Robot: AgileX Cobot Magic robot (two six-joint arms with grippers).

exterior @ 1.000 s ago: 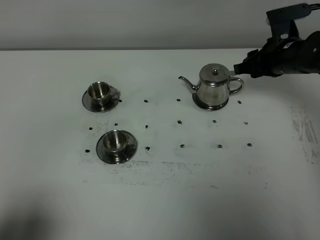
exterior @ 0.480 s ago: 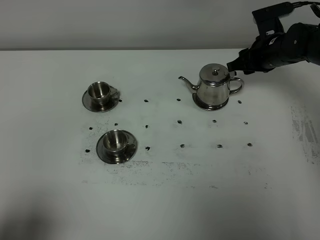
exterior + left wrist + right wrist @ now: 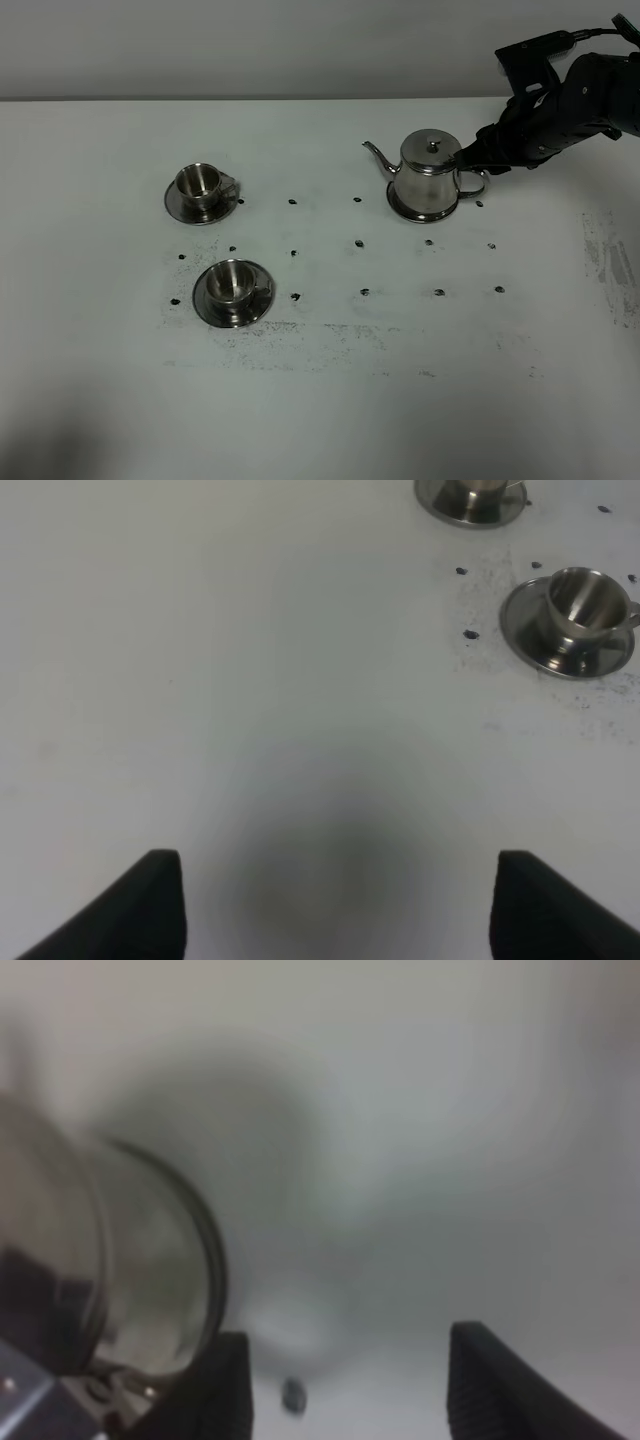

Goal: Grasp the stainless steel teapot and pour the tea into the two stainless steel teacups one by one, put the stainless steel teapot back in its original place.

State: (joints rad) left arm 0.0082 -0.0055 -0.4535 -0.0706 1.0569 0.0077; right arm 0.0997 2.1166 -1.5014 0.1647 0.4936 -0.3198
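The stainless steel teapot (image 3: 428, 178) stands at the back right on its round saucer, the original place (image 3: 402, 211), with its spout pointing left and slightly raised. My right gripper (image 3: 468, 159) reaches in from the right, its tip at the top of the loop handle. The blurred right wrist view shows the right gripper (image 3: 345, 1390) open, with the teapot (image 3: 110, 1260) beside one finger. The two stainless steel teacups sit on saucers at the left, one further back (image 3: 199, 182) and one nearer (image 3: 231, 283). My left gripper (image 3: 330, 910) hangs open over bare table, the nearer teacup (image 3: 585, 600) ahead of it. No tea shows.
Small black dots (image 3: 360, 243) mark a grid on the white table (image 3: 400, 400). Grey scuff marks (image 3: 300, 345) run along in front of the nearer cup, and another smudge (image 3: 610, 260) lies at the right. A pale wall closes off the back edge.
The right arm's wrist has swung up and its tip has dropped onto the teapot's handle. The teapot's spout tip now sits a little higher and further right. The cups are unmoved.
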